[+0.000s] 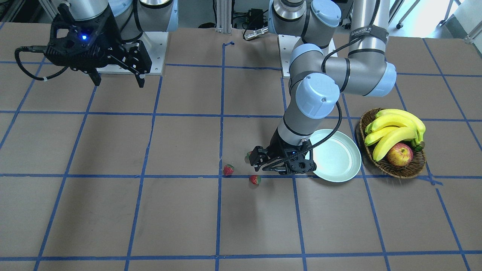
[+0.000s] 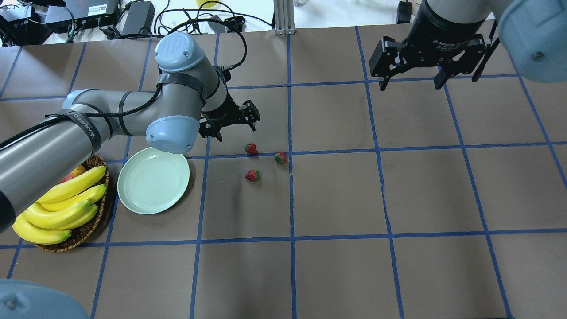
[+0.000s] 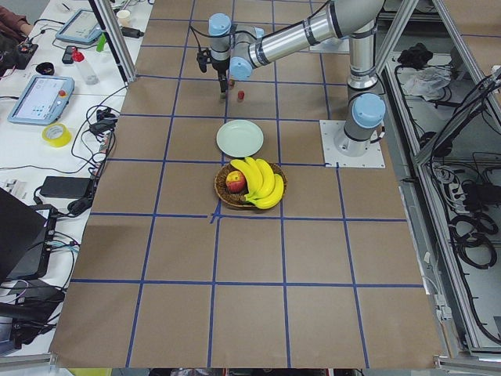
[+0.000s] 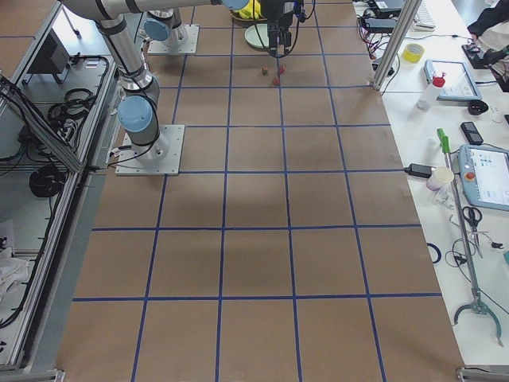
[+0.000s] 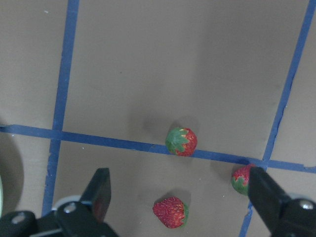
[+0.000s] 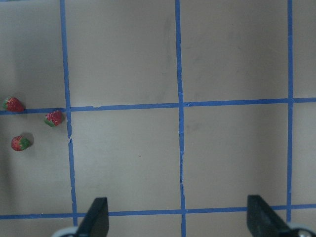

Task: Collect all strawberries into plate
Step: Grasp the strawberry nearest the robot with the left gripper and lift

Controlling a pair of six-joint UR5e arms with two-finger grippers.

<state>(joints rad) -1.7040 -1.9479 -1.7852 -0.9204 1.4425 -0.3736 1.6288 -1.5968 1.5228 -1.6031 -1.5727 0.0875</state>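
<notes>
Three small red strawberries lie close together on the brown table (image 2: pixel 251 148) (image 2: pixel 280 157) (image 2: pixel 253 176). In the front view two show clearly (image 1: pixel 228 170) (image 1: pixel 255 179) and one is half hidden behind the left gripper (image 1: pixel 248 154). The pale green plate (image 2: pixel 153 180) (image 1: pixel 339 154) is empty, left of the berries in the overhead view. My left gripper (image 2: pixel 237 132) (image 5: pixel 178 173) is open and empty, hovering just beside the berries. Its wrist view shows all three (image 5: pixel 181 141) (image 5: pixel 242 178) (image 5: pixel 171 212), the nearest between the finger lines. My right gripper (image 2: pixel 412 79) (image 1: pixel 118 81) is open, empty and raised far away.
A brown wicker basket (image 2: pixel 84 232) (image 1: pixel 391 171) with bananas (image 1: pixel 395 128) and a red-yellow apple (image 1: pixel 399 154) stands right beside the plate. Blue tape lines grid the table. The left arm's wrist (image 2: pixel 170 133) hangs over the plate's far rim.
</notes>
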